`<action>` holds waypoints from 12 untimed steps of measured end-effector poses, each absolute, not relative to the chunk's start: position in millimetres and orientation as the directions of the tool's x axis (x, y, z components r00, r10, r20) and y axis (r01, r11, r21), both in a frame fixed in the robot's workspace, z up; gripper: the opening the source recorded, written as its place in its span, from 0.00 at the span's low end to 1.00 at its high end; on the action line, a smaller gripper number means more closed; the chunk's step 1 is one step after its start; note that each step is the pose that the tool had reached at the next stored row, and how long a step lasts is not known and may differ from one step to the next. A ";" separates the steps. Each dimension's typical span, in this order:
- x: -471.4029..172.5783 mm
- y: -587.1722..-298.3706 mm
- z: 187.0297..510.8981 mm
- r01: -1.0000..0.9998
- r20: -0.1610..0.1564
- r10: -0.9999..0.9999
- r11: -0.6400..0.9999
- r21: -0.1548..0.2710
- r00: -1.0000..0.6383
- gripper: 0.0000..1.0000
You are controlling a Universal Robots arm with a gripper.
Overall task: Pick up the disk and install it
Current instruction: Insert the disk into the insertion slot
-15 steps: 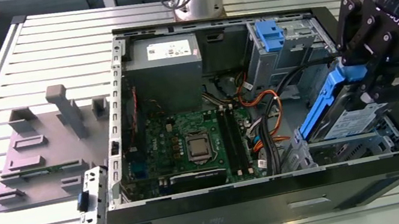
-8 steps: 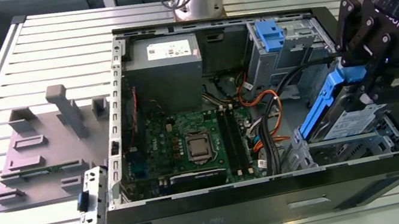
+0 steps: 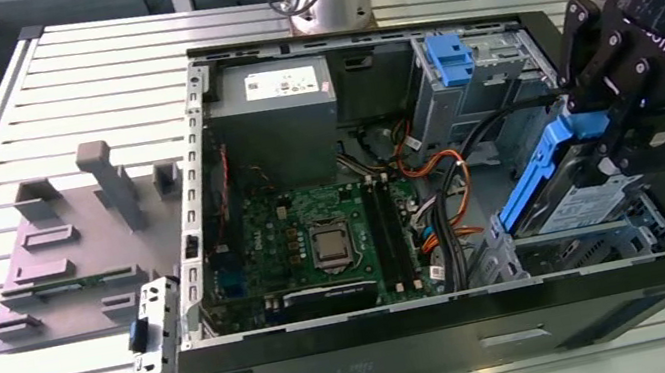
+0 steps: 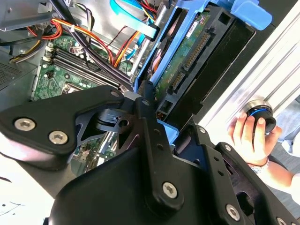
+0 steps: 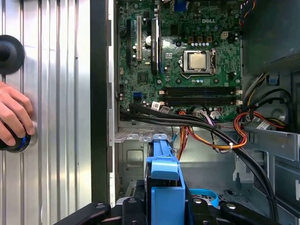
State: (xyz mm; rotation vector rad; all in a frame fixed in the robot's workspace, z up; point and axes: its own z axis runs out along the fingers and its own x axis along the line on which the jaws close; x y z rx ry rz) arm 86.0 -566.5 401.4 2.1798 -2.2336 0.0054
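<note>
— Where was the disk (image 3: 544, 173)?
— Clamped in the claw (image 3: 601, 157), tilted over the drive bay (image 3: 585, 240) of the open computer case (image 3: 435, 316), at the exterior view's right.
— Anything else?
— A hand (image 5: 14, 115) gripped a round knob (image 4: 260, 112) at the bench (image 3: 84, 76) edge.

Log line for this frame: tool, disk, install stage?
tool: shut on the disk | disk: tilted over drive bay, exterior view's right | install: not seated | person's hand: on round knob
</note>
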 end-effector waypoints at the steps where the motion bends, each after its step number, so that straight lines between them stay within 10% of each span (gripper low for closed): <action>1: 86.0 -566.5 401.2 -1.000 0.017 -1.000 0.025 0.012 -0.024 0.36; 12: 86.0 -566.5 398.3 -1.000 0.017 -1.000 0.024 0.012 -0.024 0.36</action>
